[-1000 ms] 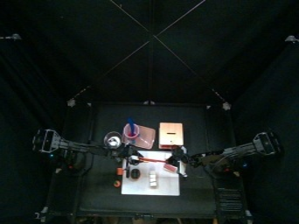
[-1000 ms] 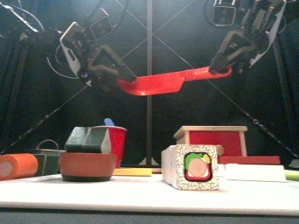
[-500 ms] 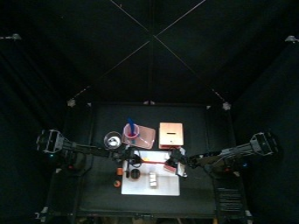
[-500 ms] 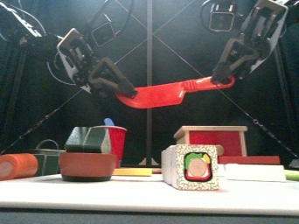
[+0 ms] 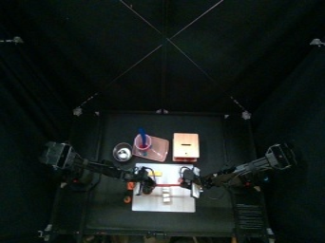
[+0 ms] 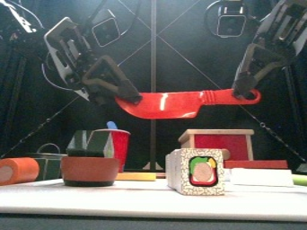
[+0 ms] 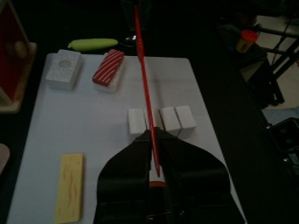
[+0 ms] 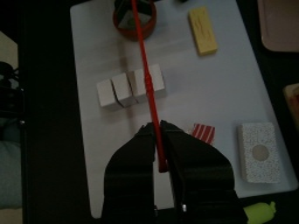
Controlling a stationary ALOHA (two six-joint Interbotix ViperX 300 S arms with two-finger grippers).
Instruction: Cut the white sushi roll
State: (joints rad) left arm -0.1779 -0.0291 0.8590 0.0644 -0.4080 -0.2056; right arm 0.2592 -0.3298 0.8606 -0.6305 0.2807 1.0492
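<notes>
White sushi roll (image 7: pixel 160 119) lies on the white board (image 7: pixel 70 122) (seemingly in four pieces, side by side); a red knife (image 6: pixel 180 101) hangs above, left gripper (image 6: pixel 120 90) clamped on its blade end, right gripper (image 6: pixel 246 92) pinching its handle.

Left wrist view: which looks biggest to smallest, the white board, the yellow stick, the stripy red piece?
1. White board, by far.
2. Yellow stick.
3. Stripy red piece; it lies farther from the camera, so those two may really be closer.
</notes>
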